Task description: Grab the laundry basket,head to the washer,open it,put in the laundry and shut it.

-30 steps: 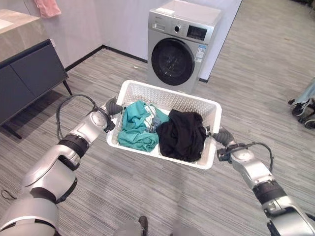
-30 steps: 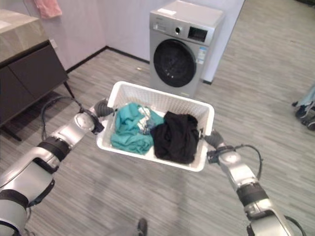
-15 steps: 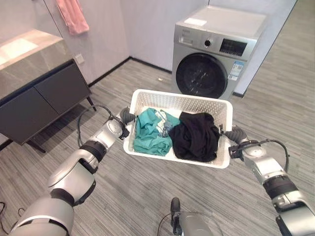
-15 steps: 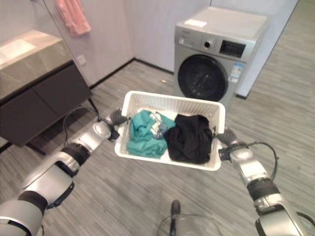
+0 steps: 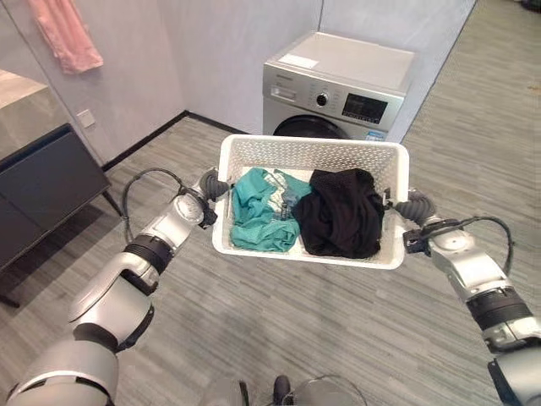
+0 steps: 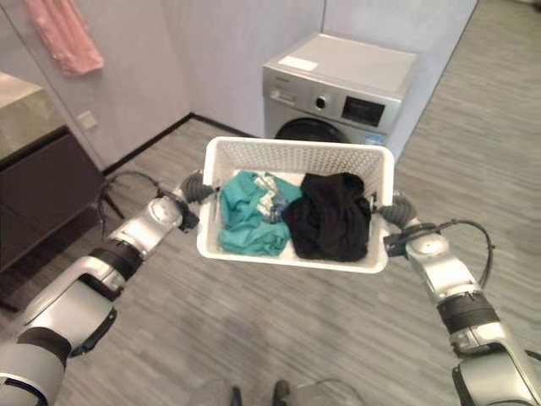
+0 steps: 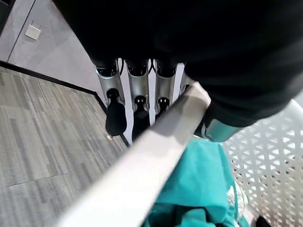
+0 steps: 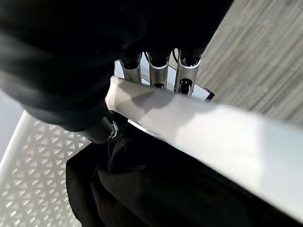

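White basket (image 5: 309,156) with triangle-lattice walls is holding teal cloth (image 5: 263,211) and black cloth (image 5: 342,211). Silver-grey washer (image 5: 338,76) showing a dark door; floor (image 5: 279,321) showing grey striped planks; pink towel (image 5: 63,34) hanging.

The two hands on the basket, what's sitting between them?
In the left eye view, between the left hand and right hand is the white laundry basket, holding a teal garment and a black garment.

Bright, even indoor light fills the room, with only soft, faint shadows on the grey striped floor (image 5: 254,321). In both wrist views the white basket rim (image 7: 142,175) crosses as a pale, out-of-focus band, with dark covers blurred close to the lens.
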Controlling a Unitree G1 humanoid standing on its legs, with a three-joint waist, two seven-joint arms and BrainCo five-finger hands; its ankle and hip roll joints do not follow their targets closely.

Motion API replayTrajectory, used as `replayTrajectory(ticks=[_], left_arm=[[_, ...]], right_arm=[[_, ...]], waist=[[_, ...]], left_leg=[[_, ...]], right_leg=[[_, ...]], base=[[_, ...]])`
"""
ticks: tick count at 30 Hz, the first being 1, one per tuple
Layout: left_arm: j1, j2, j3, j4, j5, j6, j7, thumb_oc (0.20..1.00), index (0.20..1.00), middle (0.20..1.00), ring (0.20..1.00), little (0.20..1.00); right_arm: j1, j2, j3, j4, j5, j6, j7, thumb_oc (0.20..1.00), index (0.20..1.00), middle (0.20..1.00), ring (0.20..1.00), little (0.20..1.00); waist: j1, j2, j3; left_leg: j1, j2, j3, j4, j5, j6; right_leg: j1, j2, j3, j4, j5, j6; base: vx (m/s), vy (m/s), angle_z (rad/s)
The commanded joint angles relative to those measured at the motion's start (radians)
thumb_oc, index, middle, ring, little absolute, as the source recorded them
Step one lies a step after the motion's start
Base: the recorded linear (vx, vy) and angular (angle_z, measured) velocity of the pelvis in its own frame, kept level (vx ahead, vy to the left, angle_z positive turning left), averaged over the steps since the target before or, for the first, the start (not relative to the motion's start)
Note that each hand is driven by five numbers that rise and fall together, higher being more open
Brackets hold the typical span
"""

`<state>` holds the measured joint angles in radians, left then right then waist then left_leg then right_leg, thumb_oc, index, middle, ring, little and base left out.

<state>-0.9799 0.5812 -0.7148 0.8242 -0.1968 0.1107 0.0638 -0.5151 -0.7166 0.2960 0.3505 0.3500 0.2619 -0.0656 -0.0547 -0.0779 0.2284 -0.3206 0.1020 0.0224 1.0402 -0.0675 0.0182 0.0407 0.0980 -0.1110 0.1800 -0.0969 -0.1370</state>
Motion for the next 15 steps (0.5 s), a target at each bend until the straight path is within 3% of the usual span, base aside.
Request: replayTrajectory(ticks=[1, 3, 4, 5, 6, 8, 10, 12, 15], left_arm=[[-0.099, -0.08, -0.048, -0.044, -0.008, -0.068, 0.014, 0.2, 0.2, 0.2, 0.2, 0.2], [-0.106, -0.095, -0.056, -0.041, -0.003, -0.07, 0.015, 0.2, 0.2, 0.2, 0.2, 0.2], [-0.11, -0.106, -0.057, -0.035, 0.0, -0.074, 0.017, 0.2, 0.2, 0.2, 0.2, 0.2], [-0.11, -0.112, -0.06, -0.032, 0.001, -0.077, 0.016, 0.2, 0.2, 0.2, 0.2, 0.2], [-0.118, -0.126, -0.076, -0.023, 0.006, -0.08, 0.015, 0.2, 0.2, 0.2, 0.2, 0.2], [-0.12, -0.122, -0.08, -0.027, 0.01, -0.084, 0.011, 0.2, 0.2, 0.2, 0.2, 0.2], [-0.123, -0.118, -0.085, -0.035, 0.015, -0.091, 0.01, 0.2, 0.2, 0.2, 0.2, 0.2], [-0.13, -0.101, -0.097, -0.079, 0.021, -0.101, 0.008, 0.2, 0.2, 0.2, 0.2, 0.2], [-0.137, -0.066, -0.104, -0.135, 0.017, -0.111, 0.01, 0.2, 0.2, 0.2, 0.2, 0.2]], right_arm=[[-0.07, -0.034, -0.057, -0.122, 0.047, -0.116, 0.004, 0.2, 0.2, 0.2, 0.2, 0.2], [-0.051, -0.032, -0.059, -0.121, 0.042, -0.118, 0.006, 0.2, 0.2, 0.2, 0.2, 0.2], [-0.047, -0.031, -0.062, -0.117, 0.043, -0.126, 0.004, 0.2, 0.2, 0.2, 0.2, 0.2], [-0.042, -0.03, -0.063, -0.115, 0.047, -0.131, 0.001, 0.2, 0.2, 0.2, 0.2, 0.2], [-0.037, -0.03, -0.067, -0.103, 0.049, -0.135, -0.007, 0.2, 0.2, 0.2, 0.2, 0.2], [-0.039, -0.026, -0.069, -0.1, 0.051, -0.136, -0.006, 0.2, 0.2, 0.2, 0.2, 0.2], [-0.047, -0.018, -0.066, -0.103, 0.051, -0.136, -0.003, 0.2, 0.2, 0.2, 0.2, 0.2], [-0.061, -0.006, -0.064, -0.112, 0.042, -0.144, -0.003, 0.2, 0.2, 0.2, 0.2, 0.2], [-0.108, 0.035, -0.044, -0.109, 0.027, -0.155, -0.005, 0.2, 0.2, 0.2, 0.2, 0.2]], waist=[[0.023, 0.008, -0.053], [0.036, 0.011, -0.059], [0.041, 0.02, -0.062], [0.045, 0.027, -0.063], [0.059, 0.033, -0.064], [0.062, 0.035, -0.065], [0.065, 0.058, -0.084], [0.076, 0.066, -0.1], [0.09, 0.071, -0.113]], left_leg=[[0.138, 0.054, -0.025, -0.409, 0.045, -0.03], [0.169, 0.041, -0.025, -0.752, 0.095, -0.053], [0.172, 0.046, -0.032, -0.867, 0.144, -0.067], [0.154, 0.047, -0.037, -0.94, 0.154, -0.072], [0.145, 0.017, -0.052, -1.037, 0.175, -0.083], [0.144, 0.0, -0.061, -1.041, 0.172, -0.088], [0.166, -0.003, -0.074, -1.065, 0.189, -0.081], [0.179, -0.027, -0.083, -1.017, 0.19, -0.072], [0.232, -0.079, -0.056, -0.976, 0.123, -0.005]], right_leg=[[0.027, -0.109, -0.012, -0.095, 0.043, 0.155], [0.04, -0.116, -0.004, -0.088, 0.014, 0.166], [0.058, -0.115, -0.006, -0.088, -0.001, 0.171], [0.076, -0.114, -0.007, -0.089, -0.015, 0.176], [0.111, -0.113, -0.002, -0.084, -0.043, 0.176], [0.131, -0.116, 0.008, -0.078, -0.057, 0.18], [0.132, -0.112, 0.023, -0.066, -0.074, 0.188], [0.136, -0.132, 0.043, -0.021, -0.073, 0.205], [0.054, -0.183, 0.075, 0.236, 0.005, 0.255]], base=[[0.17, 0.086, -0.25], [0.29, 0.152, -0.15], [0.35, 0.17, 0.02], [0.47, 0.203, 0.04], [0.36, 0.146, 0.03], [0.31, 0.152, -0.08], [0.32, 0.221, -0.42], [0.44, 0.315, -0.6], [0.34, 0.292, -0.67]])
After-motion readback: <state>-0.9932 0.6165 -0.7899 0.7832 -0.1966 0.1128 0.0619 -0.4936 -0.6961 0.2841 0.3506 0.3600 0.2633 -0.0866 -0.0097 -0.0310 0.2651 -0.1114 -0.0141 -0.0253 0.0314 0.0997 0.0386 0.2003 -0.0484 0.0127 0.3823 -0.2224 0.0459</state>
